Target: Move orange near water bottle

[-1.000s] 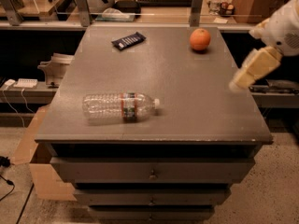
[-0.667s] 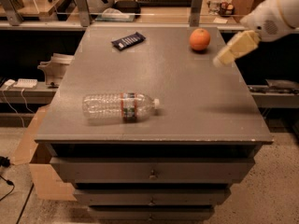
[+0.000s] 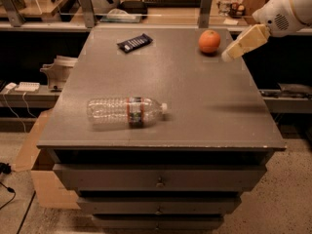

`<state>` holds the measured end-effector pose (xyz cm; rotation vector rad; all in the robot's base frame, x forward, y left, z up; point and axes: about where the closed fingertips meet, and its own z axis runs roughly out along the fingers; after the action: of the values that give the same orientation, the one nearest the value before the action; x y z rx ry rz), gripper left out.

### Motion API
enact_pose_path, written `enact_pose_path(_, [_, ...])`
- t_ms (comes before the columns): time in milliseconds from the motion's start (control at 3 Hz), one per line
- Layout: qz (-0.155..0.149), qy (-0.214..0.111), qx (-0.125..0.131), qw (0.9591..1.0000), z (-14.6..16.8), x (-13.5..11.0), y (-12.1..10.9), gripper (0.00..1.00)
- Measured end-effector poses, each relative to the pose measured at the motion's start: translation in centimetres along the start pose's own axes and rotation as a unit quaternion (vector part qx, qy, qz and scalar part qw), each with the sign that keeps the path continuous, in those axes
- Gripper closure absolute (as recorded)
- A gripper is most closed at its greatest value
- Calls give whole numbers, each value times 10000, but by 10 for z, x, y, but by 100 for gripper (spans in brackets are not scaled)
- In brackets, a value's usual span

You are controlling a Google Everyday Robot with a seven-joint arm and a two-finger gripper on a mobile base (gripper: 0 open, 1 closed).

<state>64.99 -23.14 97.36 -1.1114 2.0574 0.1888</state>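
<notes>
The orange (image 3: 209, 41) sits on the grey table top (image 3: 195, 106) near the far right corner. The water bottle (image 3: 126, 112) lies on its side at the front left, white cap pointing right, dark label band round its middle. My gripper (image 3: 230, 55) comes in from the upper right on a white arm. Its cream tip hangs just right of the orange, a small gap apart, well above the table. It holds nothing that I can see.
A dark flat snack-bar wrapper (image 3: 134, 42) lies at the far left of the table. Drawers (image 3: 158, 182) run below the front edge. A cluttered bench (image 3: 146, 4) stands behind. A cardboard box (image 3: 41, 179) sits on the floor at left.
My gripper has moved left and farther back, from over the table's right edge toward the far right corner, and now hangs close beside the orange. Orange, bottle and wrapper have not moved.
</notes>
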Motion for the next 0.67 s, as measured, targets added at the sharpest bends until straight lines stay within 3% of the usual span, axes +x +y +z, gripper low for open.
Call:
enact_pose_path(333, [370,-16,223,9991,35,8,-16,0])
enact_pose_path(667, [721,-122,812,9940,73,6,-57,0])
